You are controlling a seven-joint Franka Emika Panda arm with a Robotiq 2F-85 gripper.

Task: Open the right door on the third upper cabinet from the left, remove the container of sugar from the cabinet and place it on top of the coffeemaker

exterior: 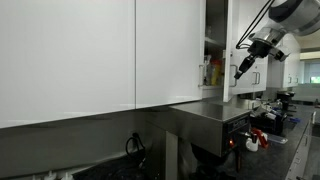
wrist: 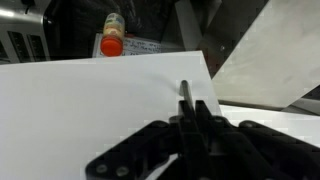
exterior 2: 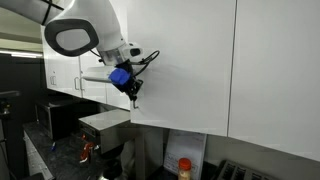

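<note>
Inside the third upper cabinet [exterior: 215, 45], through the gap visible in an exterior view: yellow and red bottles [exterior: 211, 70] on a shelf. Container of sugar not made out, presumably deeper on those shelves. Right door [wrist: 90, 115] swung out from the frame, filling the wrist view as a glossy white sheet. Handle discernible.

Gripper [exterior: 237, 72] set against that panel near its free edge. Fingers [wrist: 186, 95] closed on the handle, seen between them. Probably pulling rather than pushing, to widen the opening enough for a reach.

Underneath, coffeemaker [exterior: 205, 112], with nothing seen on its flat steel top, so usable as the landing spot. Red-lidded jar [wrist: 112, 42] standing below, past the door's lower edge.

Step judged: door opening. Reach for the canister not yet begun.
</note>
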